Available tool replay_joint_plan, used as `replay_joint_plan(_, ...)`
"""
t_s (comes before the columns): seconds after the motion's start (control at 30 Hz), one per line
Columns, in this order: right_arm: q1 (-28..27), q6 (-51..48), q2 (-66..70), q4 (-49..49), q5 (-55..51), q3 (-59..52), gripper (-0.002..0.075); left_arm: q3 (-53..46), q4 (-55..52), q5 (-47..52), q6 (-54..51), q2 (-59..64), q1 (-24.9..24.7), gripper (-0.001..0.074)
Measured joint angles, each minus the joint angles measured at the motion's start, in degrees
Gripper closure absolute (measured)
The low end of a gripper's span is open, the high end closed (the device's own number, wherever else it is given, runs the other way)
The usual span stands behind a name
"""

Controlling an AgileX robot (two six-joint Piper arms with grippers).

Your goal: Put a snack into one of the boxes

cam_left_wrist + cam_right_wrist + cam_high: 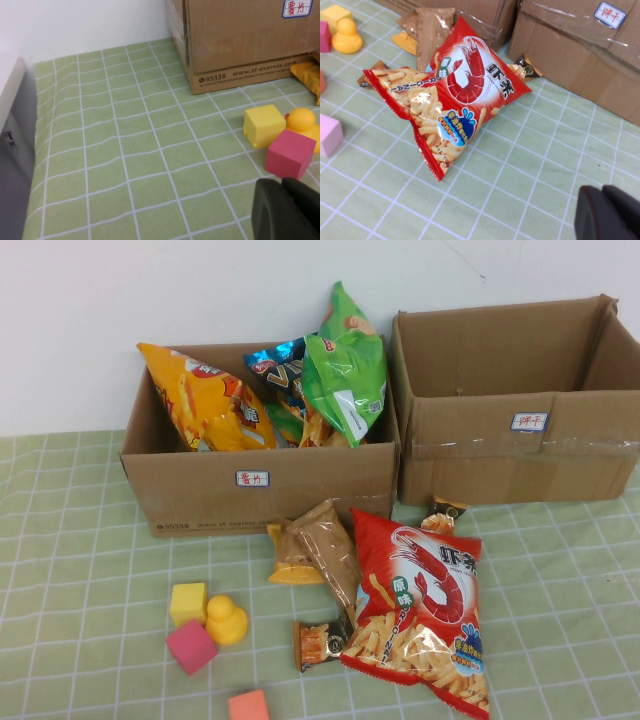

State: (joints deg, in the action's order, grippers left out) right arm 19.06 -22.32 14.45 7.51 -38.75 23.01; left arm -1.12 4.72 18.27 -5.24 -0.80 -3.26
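Surface: green checked cloth, filling the lower frame of the high view. Left box, upper left of centre, open-topped, holding a yellow chip bag, a blue bag and a green bag that stick up above its rim. Right box, upper right, open-topped, standing just beside the left box; nothing can be seen inside it. Red shrimp-cracker bag, lower centre-right, flat on the surface in front of both boxes. Brown packet, just left of the red bag and overlapping a yellow-edged packet. Small orange packet against the red bag's lower left corner; another small packet at its upper edge, against the right box. Toys, lower left: yellow cube, yellow duck, pink cube, orange cube. Left hand: closed, empty, near the pink cube, well apart from the snacks. Right hand: closed, empty, above bare cloth, near the red bag without touching it.
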Motion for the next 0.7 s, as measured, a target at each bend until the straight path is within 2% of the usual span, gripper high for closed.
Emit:
replay_joint_plan(0.4,0.0,0.0,-0.4,0.0,0.0,-0.4,0.0728,0.0,0.0,0.1,0.0,0.0,0.0,0.0736)
replay_joint_plan(0.7,-0.6,0.0,-10.3,-2.0,3.1,-6.9,0.0728,0.1,0.1,0.1,0.0,0.0,0.0,0.0736)
